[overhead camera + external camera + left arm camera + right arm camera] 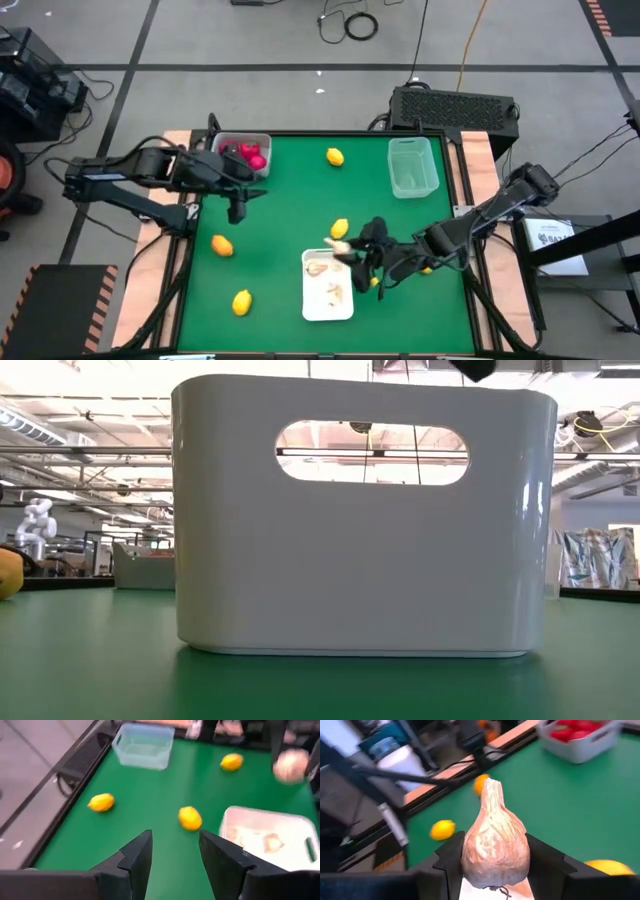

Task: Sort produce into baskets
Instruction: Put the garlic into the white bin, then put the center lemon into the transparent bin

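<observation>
My right gripper [347, 250] is shut on a pale garlic bulb [495, 845], just above the far rim of a white bin [328, 300] that has garlic pieces [318, 266] lying in it. My left gripper [238, 208] hangs open with nothing between its fingers, near a whitish-grey basket [262, 140] that holds red pieces [250, 155]. The pale green basket [412, 166] stands at the far right. Yellow lemons [340, 228] [222, 245] [241, 301] [335, 156] lie loose on the green table. My right gripper pinches the garlic bulb's fat body by its two sides [470, 857] between its two fingers. The fingers reach in from the table's right side, slanting a little downward. The bulb is lifted clear, and its pointed stem [492, 787] points away from the gripper.
In the low view the white bin [360, 520] fills most of the picture, with a lemon [8, 572] at the left edge. One more lemon [428, 268] lies partly under my right arm. Open green table lies between the loose lemons.
</observation>
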Robot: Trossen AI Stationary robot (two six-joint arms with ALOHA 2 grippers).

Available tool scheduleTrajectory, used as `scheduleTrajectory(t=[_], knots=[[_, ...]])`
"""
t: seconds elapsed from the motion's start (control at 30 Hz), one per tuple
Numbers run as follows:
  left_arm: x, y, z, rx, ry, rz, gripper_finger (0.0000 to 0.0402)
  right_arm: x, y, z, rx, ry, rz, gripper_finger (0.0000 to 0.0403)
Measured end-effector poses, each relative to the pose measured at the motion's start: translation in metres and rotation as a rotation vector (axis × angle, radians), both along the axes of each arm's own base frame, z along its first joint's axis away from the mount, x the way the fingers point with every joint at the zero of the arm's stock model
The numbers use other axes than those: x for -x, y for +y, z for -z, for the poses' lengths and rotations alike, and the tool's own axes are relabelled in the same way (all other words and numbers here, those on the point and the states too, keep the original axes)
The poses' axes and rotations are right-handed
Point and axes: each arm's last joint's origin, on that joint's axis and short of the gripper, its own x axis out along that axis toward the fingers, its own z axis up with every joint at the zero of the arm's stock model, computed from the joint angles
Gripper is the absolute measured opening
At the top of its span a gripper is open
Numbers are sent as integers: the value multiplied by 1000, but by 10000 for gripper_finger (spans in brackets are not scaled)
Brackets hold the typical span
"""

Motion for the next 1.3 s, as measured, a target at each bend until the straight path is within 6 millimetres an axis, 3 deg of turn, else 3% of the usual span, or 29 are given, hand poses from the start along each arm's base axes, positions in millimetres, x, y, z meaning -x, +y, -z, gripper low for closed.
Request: scheduleTrajectory(t=[0.2, 0.4, 0.53, 0.67, 0.93, 1.3], knots=[[6, -5, 36, 101, -97, 95, 170, -24, 11, 17, -67, -9, -194, 165], [1, -11, 74, 167, -57, 134, 170, -40, 19, 45, -103, 62, -262, 165], [0, -16, 92, 199, -24, 139, 170, -54, 29, 49, -55, 95, -357, 165], [0, -19, 97, 204, -15, 151, 170, -68, 34, 43, 26, 118, -406, 165], [-1, -20, 93, 200, -54, 164, 170, -75, 14, 39, 95, 229, -420, 168], [0, -20, 94, 205, -45, 160, 170, -69, 0, 50, 38, 407, -409, 239]])
